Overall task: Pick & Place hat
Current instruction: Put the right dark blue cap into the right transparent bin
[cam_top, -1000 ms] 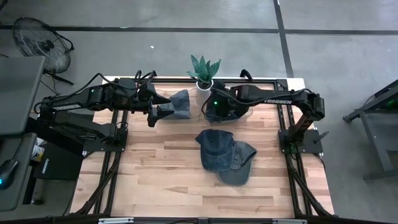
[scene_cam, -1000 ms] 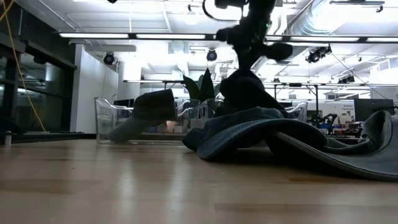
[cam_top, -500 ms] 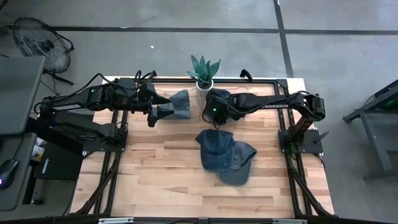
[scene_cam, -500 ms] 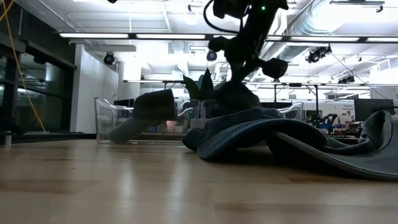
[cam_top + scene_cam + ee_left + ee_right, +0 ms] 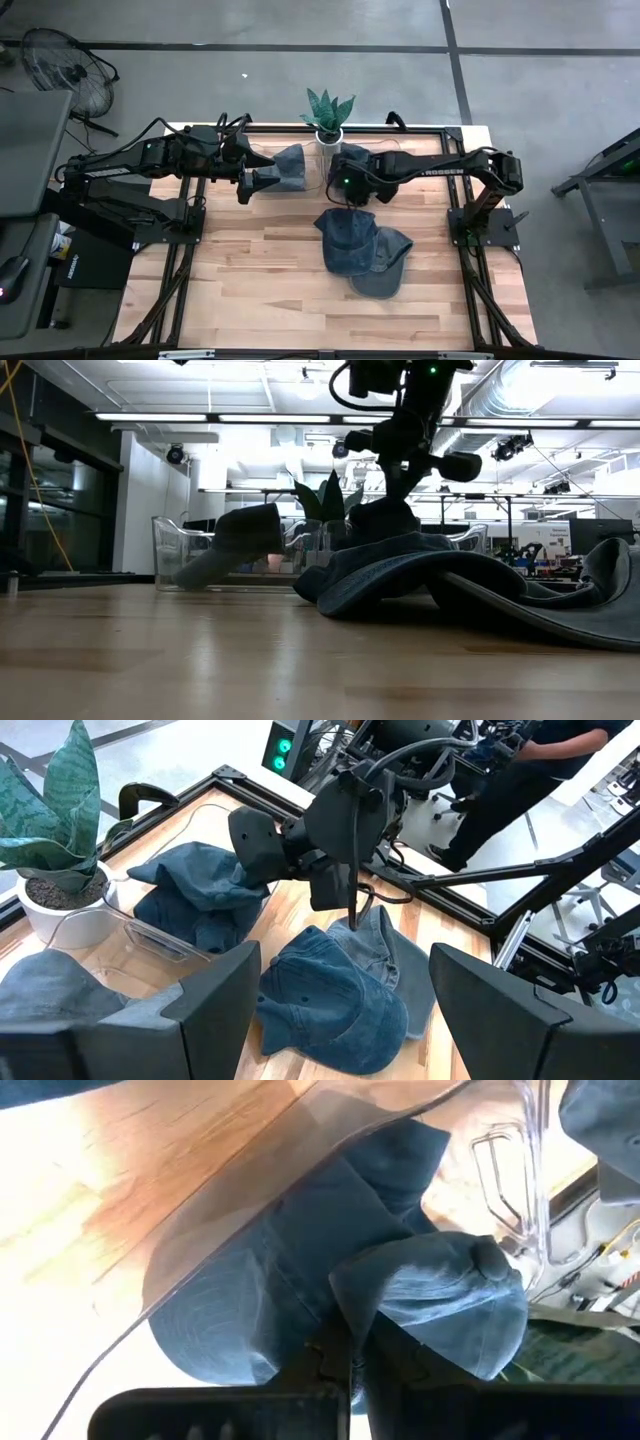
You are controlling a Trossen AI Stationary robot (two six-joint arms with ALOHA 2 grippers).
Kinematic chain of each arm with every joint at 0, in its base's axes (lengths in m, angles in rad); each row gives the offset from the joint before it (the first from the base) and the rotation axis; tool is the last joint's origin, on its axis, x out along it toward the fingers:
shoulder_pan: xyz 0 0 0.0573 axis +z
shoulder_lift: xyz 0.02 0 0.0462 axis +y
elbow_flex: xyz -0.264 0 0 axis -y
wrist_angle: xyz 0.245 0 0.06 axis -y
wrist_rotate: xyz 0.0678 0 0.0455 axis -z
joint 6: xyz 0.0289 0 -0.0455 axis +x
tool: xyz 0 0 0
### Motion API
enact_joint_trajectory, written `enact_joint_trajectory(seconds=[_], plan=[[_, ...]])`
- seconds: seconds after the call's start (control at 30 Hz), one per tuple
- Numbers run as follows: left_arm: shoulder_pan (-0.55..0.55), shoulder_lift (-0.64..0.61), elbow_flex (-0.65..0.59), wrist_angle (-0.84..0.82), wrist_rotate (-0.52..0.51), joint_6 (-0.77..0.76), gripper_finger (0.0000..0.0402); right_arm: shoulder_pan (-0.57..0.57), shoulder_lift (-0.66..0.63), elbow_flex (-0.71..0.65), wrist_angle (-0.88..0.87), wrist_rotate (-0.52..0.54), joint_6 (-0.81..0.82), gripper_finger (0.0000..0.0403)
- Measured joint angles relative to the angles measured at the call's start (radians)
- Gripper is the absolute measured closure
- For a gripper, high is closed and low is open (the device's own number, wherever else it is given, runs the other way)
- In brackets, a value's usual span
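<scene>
Several blue denim hats show. One hat [image 5: 290, 165] lies in a clear bin [image 5: 160, 530] at the table's far edge, just ahead of my open left gripper [image 5: 247, 182], which touches nothing. A second hat [image 5: 420, 1295] sits in another clear bin, right of the first, under my right gripper [image 5: 343, 182], which is shut on it. Two more hats [image 5: 345, 240] [image 5: 388, 265] lie overlapping on the table's middle, the darker one on top. My right gripper [image 5: 345, 1355] pinches a raised fold of the hat's cloth [image 5: 358, 1295] between its two fingers, coming from above and slanting. The hat's body bulges below and beside the fingers, inside the clear bin wall. Whether one layer or several is pinched, I cannot tell.
A potted plant [image 5: 328, 115] stands at the far edge behind the bins. The black frame rail [image 5: 470, 240] runs along the table's right side. Bare wood [image 5: 250, 280] lies toward the near left. A person [image 5: 560, 760] stands beyond the table.
My right gripper has moved a little toward the near edge and tipped, staying shut. The hat it holds has sunk from hanging high under the gripper to lower in the bin.
</scene>
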Motion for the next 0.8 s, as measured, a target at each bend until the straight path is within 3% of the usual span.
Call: enact_joint_trajectory(seconds=[0.37, 0.8], plan=[[0.0, 0.0, 0.0, 0.0, -0.002, -0.001, 0.0113, 0.0, 0.0, 0.0, 0.0, -0.013, 0.119, 0.0383], [0.0, 0.0, 0.0, 0.0, -0.002, -0.006, 0.0113, 0.0, 0.0, 0.0, 0.022, -0.024, 0.543, 0.0325]])
